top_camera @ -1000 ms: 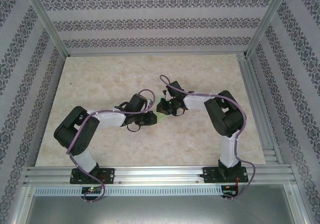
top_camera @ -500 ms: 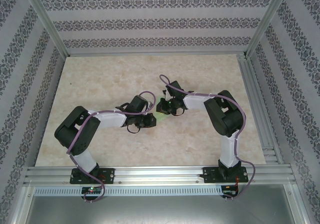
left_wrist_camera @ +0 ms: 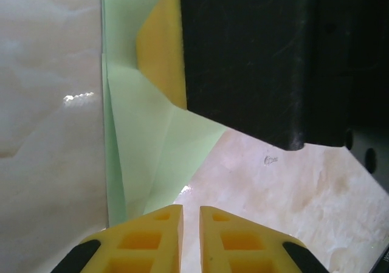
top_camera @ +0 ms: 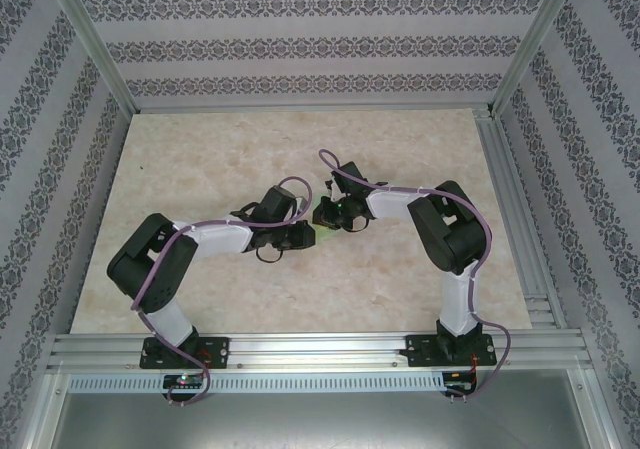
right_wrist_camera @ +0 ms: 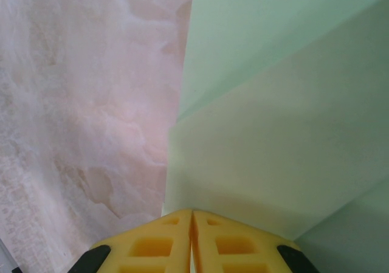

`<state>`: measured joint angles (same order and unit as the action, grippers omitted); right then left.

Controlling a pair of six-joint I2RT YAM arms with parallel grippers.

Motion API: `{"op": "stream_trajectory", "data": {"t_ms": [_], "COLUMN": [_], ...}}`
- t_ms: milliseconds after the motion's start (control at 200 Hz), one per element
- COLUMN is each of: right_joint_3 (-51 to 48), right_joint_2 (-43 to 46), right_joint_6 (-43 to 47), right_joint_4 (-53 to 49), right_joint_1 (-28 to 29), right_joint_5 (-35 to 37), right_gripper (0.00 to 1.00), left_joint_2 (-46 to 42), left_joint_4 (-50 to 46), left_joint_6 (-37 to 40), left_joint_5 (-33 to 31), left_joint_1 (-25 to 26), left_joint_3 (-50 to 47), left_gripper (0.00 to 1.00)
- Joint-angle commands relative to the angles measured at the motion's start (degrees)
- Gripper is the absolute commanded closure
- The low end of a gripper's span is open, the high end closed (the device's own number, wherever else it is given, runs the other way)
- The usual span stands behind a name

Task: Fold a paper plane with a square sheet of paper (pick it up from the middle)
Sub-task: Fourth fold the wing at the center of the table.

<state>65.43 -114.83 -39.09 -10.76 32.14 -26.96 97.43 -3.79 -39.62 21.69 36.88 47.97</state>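
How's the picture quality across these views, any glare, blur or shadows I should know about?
Left wrist view: white glare spots on the glossy marble-patterned table; the pale green folded paper looks sharp. Right wrist view: soft focus, paper creases hazy, table tinted pink. Top external view: even light, faint shadows under the left arm and right arm.

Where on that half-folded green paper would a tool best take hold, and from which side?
Probably the bare narrow end of the green paper nearest the left tool, pinched edge-on from that side: it is thin and layered, and the right tool grips the opposite end.
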Motion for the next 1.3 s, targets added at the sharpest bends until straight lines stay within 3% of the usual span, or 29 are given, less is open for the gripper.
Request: {"op": "stream_trajectory", "data": {"t_ms": [0, 310, 1299], "right_joint_3": [-2.6, -2.7, -2.4], "right_joint_2": [-5.7, -5.8, -6.0], "right_joint_6": [0.4, 0.5, 0.5], "right_joint_4": [-5.9, -6.2, -7.1], "right_joint_1": [0.5, 0.5, 0.4], "right_joint_5": [7.7, 8.0, 8.6], "right_gripper": [0.89, 0.89, 0.89], "left_joint_2": [1.1, 2.1, -1.1], "left_joint_4": [0.6, -3.8, -15.1], "left_joint_6": [-1.0, -0.4, 6.0], "left_joint_5": [-1.1, -4.0, -0.8], "left_joint_1": [0.2, 0.2, 0.2], "left_joint_3": [-0.2, -1.1, -4.8], "left_gripper": [0.85, 0.86, 0.88]}}
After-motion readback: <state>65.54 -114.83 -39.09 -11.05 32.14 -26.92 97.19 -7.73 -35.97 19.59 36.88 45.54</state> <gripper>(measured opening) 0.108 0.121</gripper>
